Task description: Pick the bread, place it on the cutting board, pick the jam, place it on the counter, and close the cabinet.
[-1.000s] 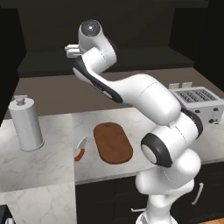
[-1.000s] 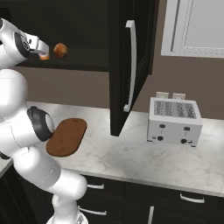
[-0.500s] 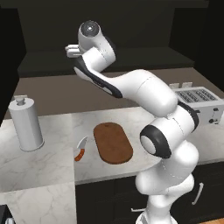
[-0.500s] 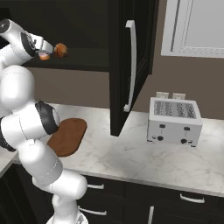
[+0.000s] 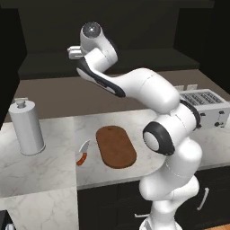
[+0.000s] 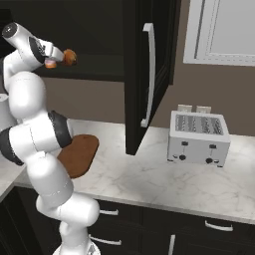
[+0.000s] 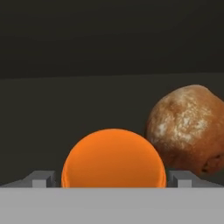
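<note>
Gripper [image 7: 113, 183] fingertips are seen in the hand view as 2 small grey stubs set wide apart at the bottom edge, with the orange jam [image 7: 113, 158] lying between them; whether the pads actually press on it cannot be told. Just beside the jam, on its right in that view, the bread [image 7: 187, 129] is seen on the dark shelf of the cabinet, close to the jar, though contact between them cannot be judged. In the left base view, the arm is raised high with the hand reaching left into the open, dark cabinet; below, on the counter [image 5: 54, 161], the cutting board [image 5: 116, 146] lies bare, an orange-handled knife [image 5: 82, 155] is set just left of it, a grey canister [image 5: 27, 127] stands further left, and a toaster [image 5: 204, 108] stands at the right. In the right base view, the gripper [image 6: 54, 61] is seen at shelf height with the bread [image 6: 69, 57] just to its right, and the cabinet door [image 6: 147, 74] stands open, swung out over the counter [image 6: 149, 174], left of the toaster [image 6: 198, 137].
</note>
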Controlling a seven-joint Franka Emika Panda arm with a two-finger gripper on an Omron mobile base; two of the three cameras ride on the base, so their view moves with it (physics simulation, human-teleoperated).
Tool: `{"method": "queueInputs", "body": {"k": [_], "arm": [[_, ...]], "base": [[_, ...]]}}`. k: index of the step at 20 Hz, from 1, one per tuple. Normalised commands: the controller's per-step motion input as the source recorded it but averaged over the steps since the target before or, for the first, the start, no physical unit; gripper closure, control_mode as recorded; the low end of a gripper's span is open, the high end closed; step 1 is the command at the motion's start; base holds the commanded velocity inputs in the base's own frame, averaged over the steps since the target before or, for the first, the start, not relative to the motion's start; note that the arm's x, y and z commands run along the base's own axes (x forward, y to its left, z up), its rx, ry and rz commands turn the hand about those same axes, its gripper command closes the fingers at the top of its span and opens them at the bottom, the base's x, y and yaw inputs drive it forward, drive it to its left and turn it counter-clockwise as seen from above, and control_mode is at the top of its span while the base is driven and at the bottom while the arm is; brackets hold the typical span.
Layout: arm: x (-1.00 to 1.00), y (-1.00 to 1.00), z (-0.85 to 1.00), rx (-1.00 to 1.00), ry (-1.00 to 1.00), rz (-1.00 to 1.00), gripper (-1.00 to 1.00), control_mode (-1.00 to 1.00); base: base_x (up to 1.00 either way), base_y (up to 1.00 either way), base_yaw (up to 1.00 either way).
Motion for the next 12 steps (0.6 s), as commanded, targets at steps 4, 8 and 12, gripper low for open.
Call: {"method": "queueInputs", "body": {"k": [4,8,12], "arm": [[0.19,0.0,-0.06,0.0,0.02,0.0,-1.0,-1.0],[0.14,0.0,-0.05,0.0,0.03,0.0,-1.0,-1.0],[0.07,0.0,-0.02,0.0,0.03,0.0,1.0,-1.0]], "base": [[0.0,0.0,0.0],[0.0,0.0,0.0],[0.0,0.0,0.0]]}}
